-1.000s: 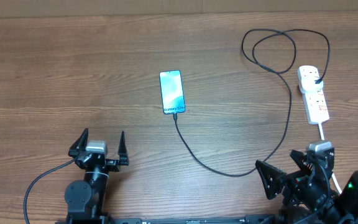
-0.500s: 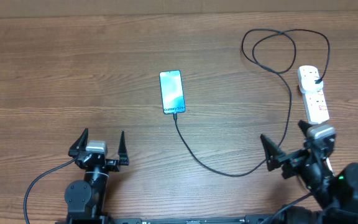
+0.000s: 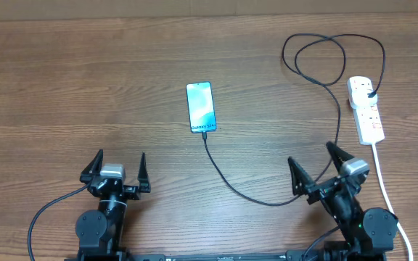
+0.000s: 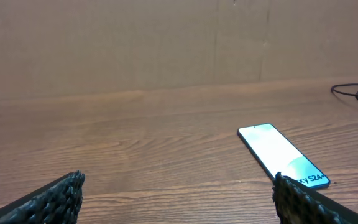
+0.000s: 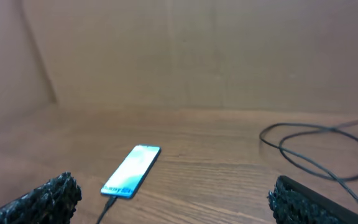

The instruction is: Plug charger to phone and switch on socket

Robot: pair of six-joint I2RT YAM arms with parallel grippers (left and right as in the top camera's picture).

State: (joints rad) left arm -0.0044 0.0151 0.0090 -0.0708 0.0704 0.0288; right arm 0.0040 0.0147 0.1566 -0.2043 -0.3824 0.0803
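We see the phone (image 3: 200, 107) lying mid-scene with its screen lit. The cable (image 3: 339, 116) meets its near end, so it looks plugged in, and the plug (image 3: 369, 91) sits in the strip (image 3: 369, 122) at the far right. We judge the switching step to be over, with the right arm drawing back. The left gripper (image 3: 120, 154) and right gripper (image 3: 310, 152) are both empty, fingers spread, at the near edge. The next move calls for the right gripper to settle at rest at the near edge, away from the strip's switch, which is too small for us to read.
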